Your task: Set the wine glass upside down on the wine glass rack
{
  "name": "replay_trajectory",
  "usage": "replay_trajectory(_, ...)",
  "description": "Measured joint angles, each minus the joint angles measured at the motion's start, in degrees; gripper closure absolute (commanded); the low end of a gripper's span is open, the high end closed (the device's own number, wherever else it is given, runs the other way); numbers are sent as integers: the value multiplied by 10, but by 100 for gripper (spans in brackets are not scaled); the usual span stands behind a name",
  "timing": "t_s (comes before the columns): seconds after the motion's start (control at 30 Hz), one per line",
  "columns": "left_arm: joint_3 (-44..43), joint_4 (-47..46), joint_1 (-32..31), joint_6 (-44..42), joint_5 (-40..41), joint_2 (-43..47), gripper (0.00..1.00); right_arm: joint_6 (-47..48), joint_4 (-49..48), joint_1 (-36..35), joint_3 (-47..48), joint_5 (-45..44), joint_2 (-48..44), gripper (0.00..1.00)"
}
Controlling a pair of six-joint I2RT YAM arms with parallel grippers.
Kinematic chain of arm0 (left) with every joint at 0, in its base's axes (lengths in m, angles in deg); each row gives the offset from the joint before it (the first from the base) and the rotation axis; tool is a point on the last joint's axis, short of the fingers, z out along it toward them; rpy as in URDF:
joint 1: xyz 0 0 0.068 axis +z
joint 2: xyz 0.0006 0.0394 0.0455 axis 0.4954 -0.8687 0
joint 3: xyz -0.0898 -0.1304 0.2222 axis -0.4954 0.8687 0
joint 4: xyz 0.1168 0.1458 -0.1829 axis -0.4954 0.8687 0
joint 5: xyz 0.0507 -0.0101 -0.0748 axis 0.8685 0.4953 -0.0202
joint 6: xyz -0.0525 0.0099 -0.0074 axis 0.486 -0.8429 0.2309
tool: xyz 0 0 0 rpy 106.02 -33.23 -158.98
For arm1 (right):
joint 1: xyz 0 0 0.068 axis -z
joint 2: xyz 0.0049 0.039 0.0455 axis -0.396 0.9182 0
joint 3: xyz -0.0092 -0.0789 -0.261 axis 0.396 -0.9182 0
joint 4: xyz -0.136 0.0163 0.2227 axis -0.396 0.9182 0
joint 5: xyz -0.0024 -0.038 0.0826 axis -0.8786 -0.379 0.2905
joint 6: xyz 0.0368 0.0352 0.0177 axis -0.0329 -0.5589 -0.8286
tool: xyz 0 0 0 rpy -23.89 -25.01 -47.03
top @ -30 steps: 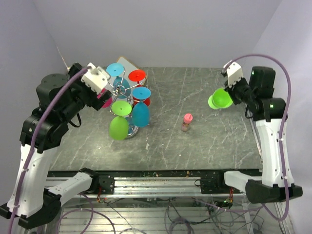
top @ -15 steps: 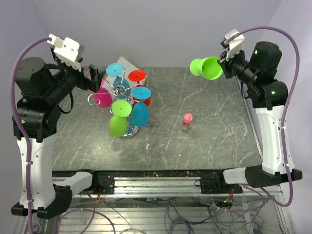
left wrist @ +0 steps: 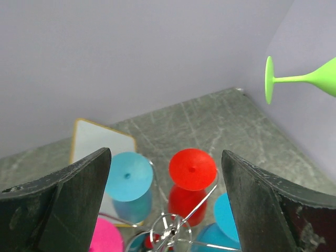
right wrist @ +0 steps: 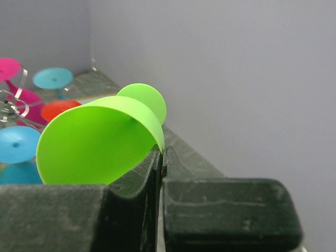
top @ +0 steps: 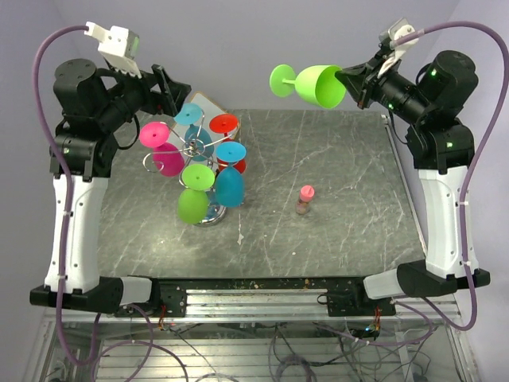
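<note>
My right gripper [top: 350, 81] [right wrist: 162, 153] is shut on the rim of a lime green wine glass [top: 318, 85] [right wrist: 97, 144]. It holds the glass on its side high above the back of the table, foot pointing left. The glass's foot and stem [left wrist: 294, 79] also show in the left wrist view. The wine glass rack [top: 193, 147] [left wrist: 170, 231], a silver wire stand, carries several coloured glasses hanging upside down. My left gripper [top: 175, 89] [left wrist: 165, 157] stands open above the rack, nothing between its fingers [left wrist: 73, 194].
A small pink-capped bottle [top: 305, 199] stands mid-table, right of the rack. A white-faced board [top: 208, 105] [left wrist: 97, 142] leans behind the rack. The grey walls close in at the back, left and right.
The right arm has lifted the green glass up and to the left, turning it on its side. The left arm has risen off the pink glass to above the rack, still open.
</note>
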Motion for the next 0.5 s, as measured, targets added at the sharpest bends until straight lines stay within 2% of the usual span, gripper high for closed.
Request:
replay_trajectory(0.3, 9, -60, -9, 114, -76, -52, 17, -39, -24, -40, 31, 63, 43, 100)
replay_trajectory(0.5, 2, -80, -70, 151, -81, -93, 26, -45, -24, -79, 31, 66, 63, 100)
